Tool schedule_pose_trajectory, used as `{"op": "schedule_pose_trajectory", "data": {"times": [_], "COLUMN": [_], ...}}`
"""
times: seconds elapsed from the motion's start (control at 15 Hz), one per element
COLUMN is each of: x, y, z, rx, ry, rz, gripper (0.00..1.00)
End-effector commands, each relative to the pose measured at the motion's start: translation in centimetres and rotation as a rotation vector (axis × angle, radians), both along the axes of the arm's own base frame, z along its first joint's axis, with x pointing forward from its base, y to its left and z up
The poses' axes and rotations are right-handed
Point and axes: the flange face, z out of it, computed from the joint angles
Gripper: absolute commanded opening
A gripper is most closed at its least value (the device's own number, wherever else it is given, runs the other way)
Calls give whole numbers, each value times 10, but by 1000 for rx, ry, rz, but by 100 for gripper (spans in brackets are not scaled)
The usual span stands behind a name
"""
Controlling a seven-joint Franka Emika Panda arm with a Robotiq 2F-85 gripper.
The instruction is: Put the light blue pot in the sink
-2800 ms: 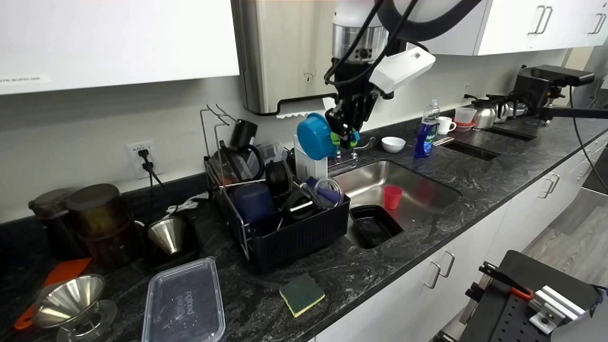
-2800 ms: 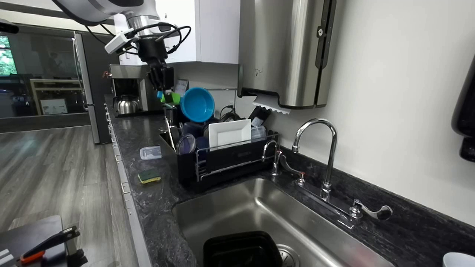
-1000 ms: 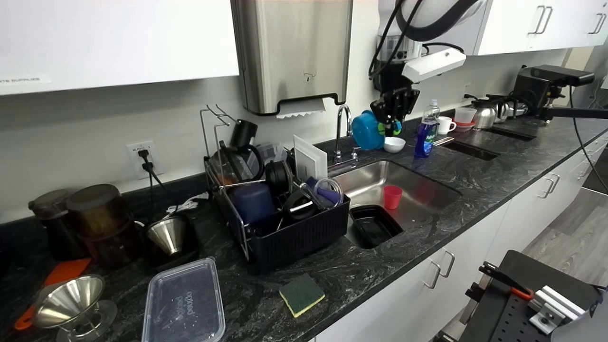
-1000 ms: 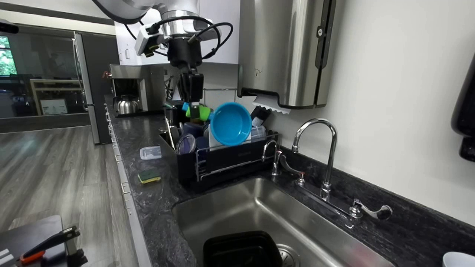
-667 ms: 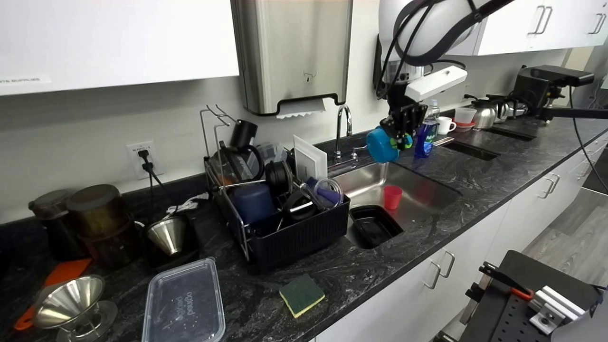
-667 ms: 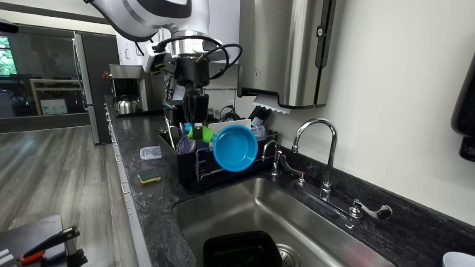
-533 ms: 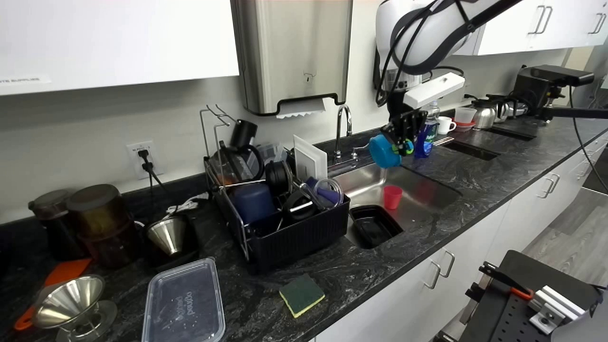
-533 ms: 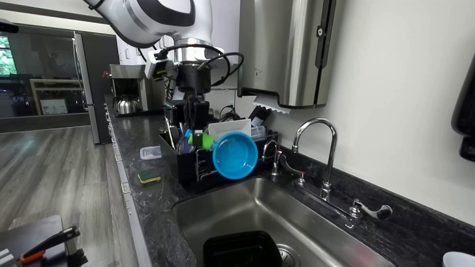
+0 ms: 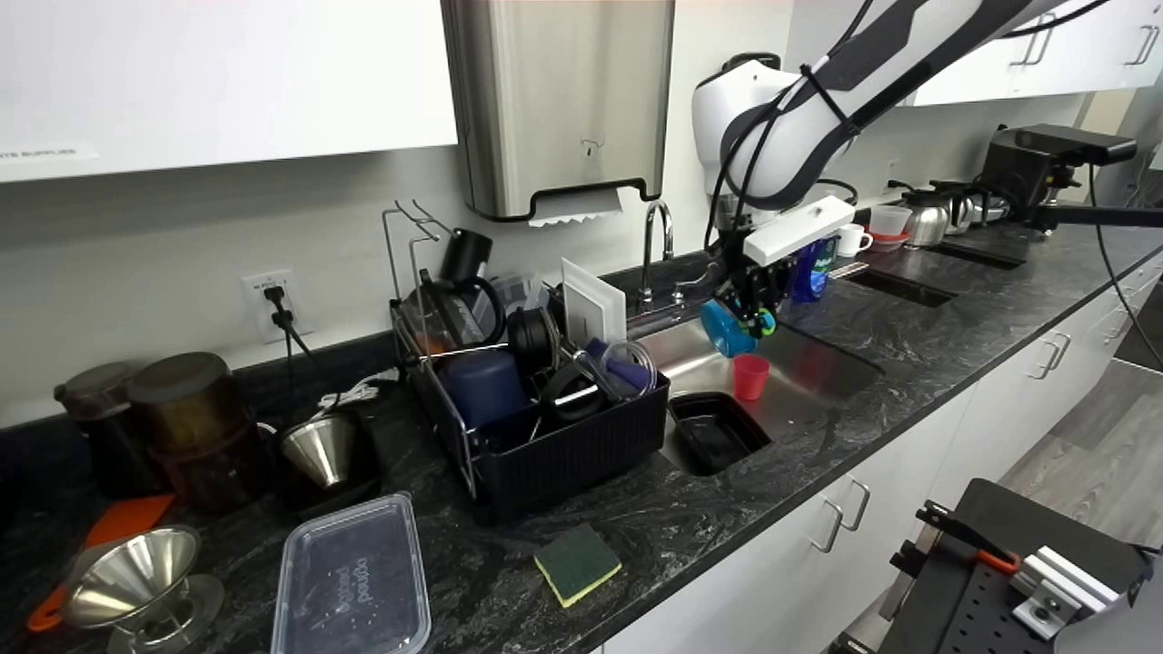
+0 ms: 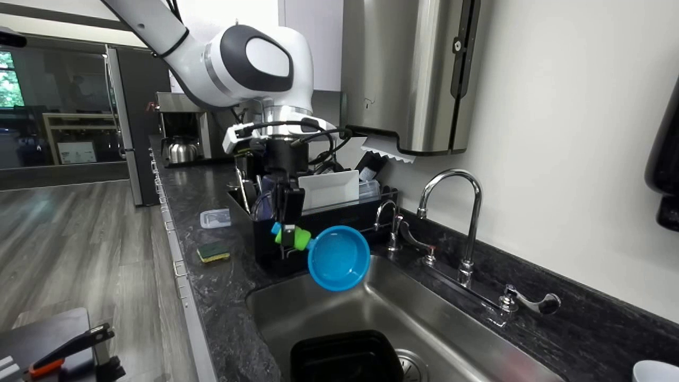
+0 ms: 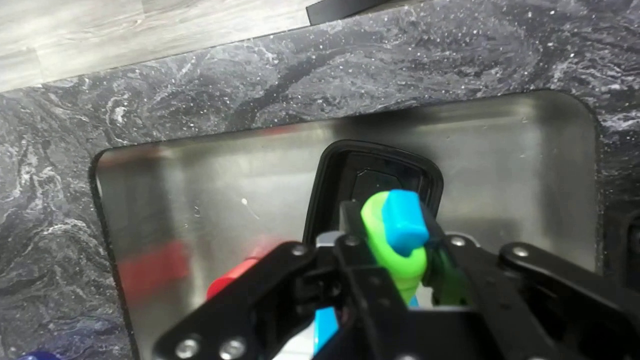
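Observation:
The light blue pot (image 10: 338,258) has a green and blue handle and hangs on its side, its opening turned toward the camera in an exterior view. My gripper (image 10: 287,236) is shut on the handle, fingers pointing down. The pot also shows in an exterior view (image 9: 725,329), over the back part of the steel sink (image 9: 822,381). In the wrist view the handle (image 11: 395,250) sits between the fingers (image 11: 392,220), and most of the pot's bowl is hidden behind the gripper. The sink (image 11: 230,185) lies below.
A black tray (image 9: 718,431) and a red cup (image 9: 750,377) are in the sink. A full dish rack (image 9: 563,472) stands beside it, with a white plate (image 10: 329,188). A tall faucet (image 10: 472,228) rises behind the sink. A sponge (image 9: 578,563) lies on the counter.
My gripper has carried the pot from above the dish rack across to the sink and lowered it. Over the last half second it moved mainly down. The handle stays gripped.

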Motion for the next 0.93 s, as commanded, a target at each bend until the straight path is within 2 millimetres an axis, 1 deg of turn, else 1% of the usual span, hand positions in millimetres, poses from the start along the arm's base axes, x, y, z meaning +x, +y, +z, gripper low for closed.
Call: {"op": "schedule_pose_trajectory", "data": {"times": [0.0,0.27,0.47,0.67,0.87], "x": [17,32,37,39,42], "y": [9,21,20,11,-8], "z": [-16,-25,-27,-30,-33], "rx": [84,227,280,291,251], "ry": [-42,-62,-55,-47,-41], "rz": [39,102,149,176,173], "gripper": [7,7,7,7,7]}}
